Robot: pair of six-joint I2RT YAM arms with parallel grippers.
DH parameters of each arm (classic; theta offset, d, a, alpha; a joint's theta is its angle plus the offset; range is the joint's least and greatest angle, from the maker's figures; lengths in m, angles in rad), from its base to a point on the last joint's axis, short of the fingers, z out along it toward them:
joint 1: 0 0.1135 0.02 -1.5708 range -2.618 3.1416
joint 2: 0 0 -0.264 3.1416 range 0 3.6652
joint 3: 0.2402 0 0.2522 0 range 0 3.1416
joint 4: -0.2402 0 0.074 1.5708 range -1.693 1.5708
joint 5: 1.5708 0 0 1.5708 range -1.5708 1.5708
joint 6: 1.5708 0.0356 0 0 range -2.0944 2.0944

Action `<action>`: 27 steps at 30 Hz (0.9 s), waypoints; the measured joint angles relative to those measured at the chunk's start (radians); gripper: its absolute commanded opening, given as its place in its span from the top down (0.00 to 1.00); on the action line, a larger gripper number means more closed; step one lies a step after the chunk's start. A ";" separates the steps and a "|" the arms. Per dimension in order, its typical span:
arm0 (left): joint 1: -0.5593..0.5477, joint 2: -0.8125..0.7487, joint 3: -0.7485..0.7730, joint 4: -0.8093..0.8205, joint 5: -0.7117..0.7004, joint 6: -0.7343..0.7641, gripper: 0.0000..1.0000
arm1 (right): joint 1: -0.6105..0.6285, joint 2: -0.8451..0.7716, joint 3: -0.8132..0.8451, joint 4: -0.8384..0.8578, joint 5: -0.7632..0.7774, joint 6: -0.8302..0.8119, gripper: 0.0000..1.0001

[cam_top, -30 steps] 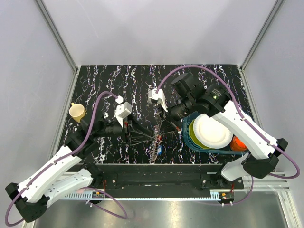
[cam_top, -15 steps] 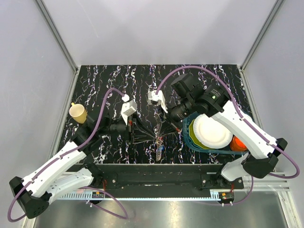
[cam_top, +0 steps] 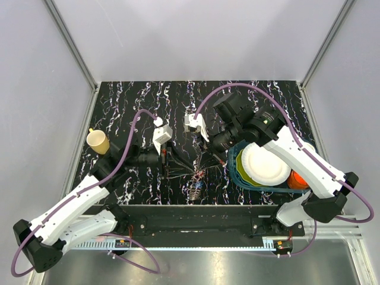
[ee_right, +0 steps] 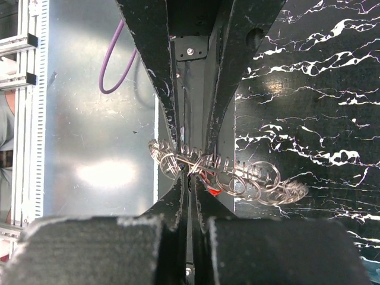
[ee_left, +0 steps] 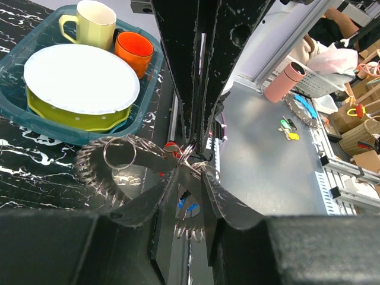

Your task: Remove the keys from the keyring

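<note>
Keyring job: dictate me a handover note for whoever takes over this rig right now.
Left gripper: jaws partly open around the silvery, ring-fringed metal keyring.
Right gripper: jaws pinched shut on the same keyring.
It hangs between them above the black marbled table's near edge.
The small red-headed key and blue-headed key both appear to be on it.
Done: keyring gripped by the right arm.
Left: work both keys off.
</note>
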 measured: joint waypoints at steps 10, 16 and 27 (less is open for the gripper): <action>0.014 -0.012 0.002 -0.090 -0.028 0.091 0.68 | 0.000 0.005 -0.004 0.024 0.026 0.001 1.00; 0.019 -0.020 0.014 -0.146 -0.037 0.132 0.67 | 0.000 0.012 -0.004 0.031 0.027 0.001 1.00; 0.024 -0.031 0.014 -0.070 -0.003 0.089 0.71 | 0.000 0.021 -0.018 0.053 -0.015 0.001 1.00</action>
